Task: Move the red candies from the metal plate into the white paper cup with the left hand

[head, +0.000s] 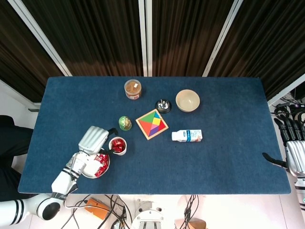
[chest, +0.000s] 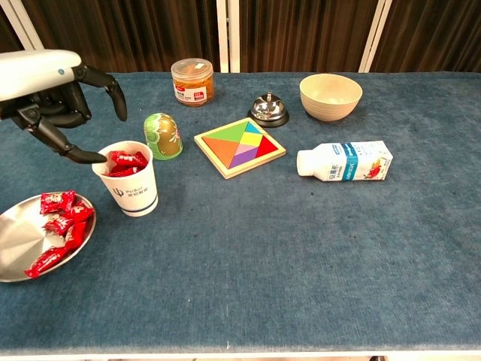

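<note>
The robot's left hand (chest: 52, 98) hovers just beside the white paper cup (chest: 128, 184), at about nine o'clock from it in the chest view, with its fingers spread apart and nothing between them; one dark fingertip reaches close to the cup's rim, though whether it touches cannot be told. Red wrapped candies (chest: 126, 161) sit heaped at the cup's mouth, and more red wrapped candies (chest: 60, 226) lie on the round metal plate (chest: 19, 241), which rests at roughly seven o'clock from the cup, near the table's front edge. Judging by this, the release step of one transfer looks done and the job is partway along, with several sweets left on the plate. The next move would call for swinging the hand back toward seven o'clock, lowering it over the plate and pinching one candy cleanly off the pile, without nudging the light cup or the green egg-shaped figurine (chest: 162, 136) standing at about one o'clock from it. The right hand (head: 295, 157) shows at the table's far three o'clock edge in the head view, holding nothing; how far its fingers curl cannot be told.
</note>
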Available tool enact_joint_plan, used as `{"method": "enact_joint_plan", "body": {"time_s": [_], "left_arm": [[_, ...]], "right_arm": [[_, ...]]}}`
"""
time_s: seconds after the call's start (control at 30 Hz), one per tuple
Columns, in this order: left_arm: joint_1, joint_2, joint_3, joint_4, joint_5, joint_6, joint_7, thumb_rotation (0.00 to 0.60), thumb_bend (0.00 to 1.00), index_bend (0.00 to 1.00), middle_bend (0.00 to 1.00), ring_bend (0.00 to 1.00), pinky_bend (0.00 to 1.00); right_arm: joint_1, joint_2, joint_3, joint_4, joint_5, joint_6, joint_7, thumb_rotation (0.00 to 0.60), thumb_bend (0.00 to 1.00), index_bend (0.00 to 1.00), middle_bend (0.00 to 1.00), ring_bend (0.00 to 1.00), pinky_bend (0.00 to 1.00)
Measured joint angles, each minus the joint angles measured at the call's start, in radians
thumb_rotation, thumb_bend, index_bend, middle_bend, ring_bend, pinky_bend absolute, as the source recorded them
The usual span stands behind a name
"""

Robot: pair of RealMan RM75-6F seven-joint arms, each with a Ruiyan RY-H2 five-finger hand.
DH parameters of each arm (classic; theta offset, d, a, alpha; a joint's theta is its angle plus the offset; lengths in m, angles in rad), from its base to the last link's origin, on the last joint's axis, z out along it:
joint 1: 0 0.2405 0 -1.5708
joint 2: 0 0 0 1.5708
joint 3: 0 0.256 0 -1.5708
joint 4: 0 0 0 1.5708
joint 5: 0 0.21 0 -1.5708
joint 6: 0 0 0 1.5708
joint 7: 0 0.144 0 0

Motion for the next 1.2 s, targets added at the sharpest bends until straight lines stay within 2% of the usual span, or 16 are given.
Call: {"method": "enact_joint_plan", "body": {"time_s": [0.2,0.4,0.5,0.83,1.2], "left_arm": [[0.080,0.044,0.031,-0.015,0.062,0.111,-0.065,0.600,0.11,0.41,0.94,0.95,0.94],[0.170,0.084,0.096,0.001,0.110,0.181,-0.122,0.600,0.14,0.44,0.94,0.95,0.94],[0.188,0.080,0.127,0.020,0.126,0.177,-0.131,0.600,0.14,0.44,0.94,0.95,0.94],[0.185,0.011,0.179,0.059,0.165,0.089,-0.094,0.600,0.14,0.44,0.94,0.95,0.94],[0.179,-0.040,0.185,0.074,0.178,0.048,-0.059,0.600,0.12,0.44,0.94,0.95,0.94]], "right_arm": [[-0.007,0.013,0.006,-0.010,-0.005,0.021,-0.001,0.600,0.24,0.00,0.03,0.00,0.09],[-0.002,0.025,0.008,-0.020,-0.017,0.019,0.011,0.600,0.24,0.00,0.03,0.00,0.09],[0.005,0.025,0.010,-0.022,-0.020,0.014,0.011,0.600,0.24,0.00,0.03,0.00,0.09],[0.007,0.018,0.005,-0.021,-0.016,0.005,0.007,0.600,0.24,0.00,0.03,0.00,0.09],[0.006,0.014,0.001,-0.016,-0.015,0.003,0.010,0.600,0.24,0.00,0.03,0.00,0.09]]}}
